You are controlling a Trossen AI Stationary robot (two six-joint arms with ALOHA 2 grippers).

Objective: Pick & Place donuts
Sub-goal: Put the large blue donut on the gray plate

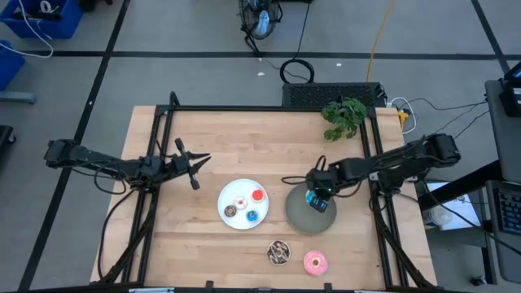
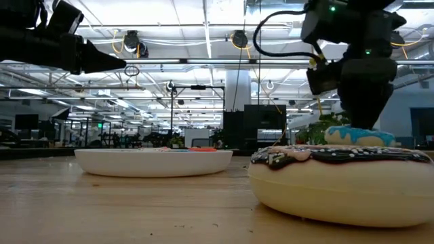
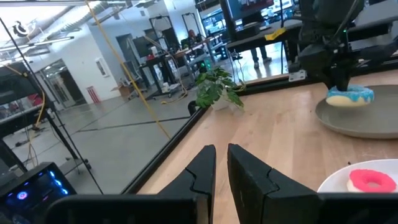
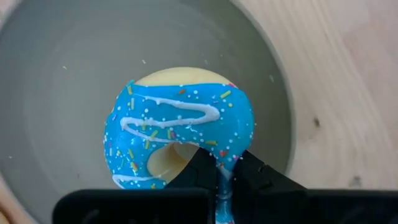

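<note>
My right gripper point(image 1: 317, 195) is over the grey round plate point(image 1: 301, 216), shut on the blue sprinkled donut point(image 4: 180, 134). The white round plate point(image 1: 232, 195) holds the four tiny donuts: red point(image 1: 258, 195), pale pink point(image 1: 241, 202), brown point(image 1: 230, 212) and blue point(image 1: 252, 216). The chocolate-drizzled donut point(image 1: 279, 252) and the pink donut point(image 1: 316, 262) lie flat on the table near its near edge. My left gripper point(image 1: 195, 163) hangs slightly open above the table, left of the white plate, touching nothing. My right gripper pinches the blue donut's ring point(image 4: 227, 158) between its two fingers, one finger point(image 4: 200, 169) at the hole and the other outside the rim. It comes from above, pointing down. The donut is low over the grey plate's bowl; I cannot tell whether it rests there.
A small green plant point(image 1: 344, 115) stands at the far right of the table. Black frame rails point(image 1: 163, 122) run along the table's left, far and right sides. In the low view the chocolate donut point(image 2: 339, 176) fills the foreground.
</note>
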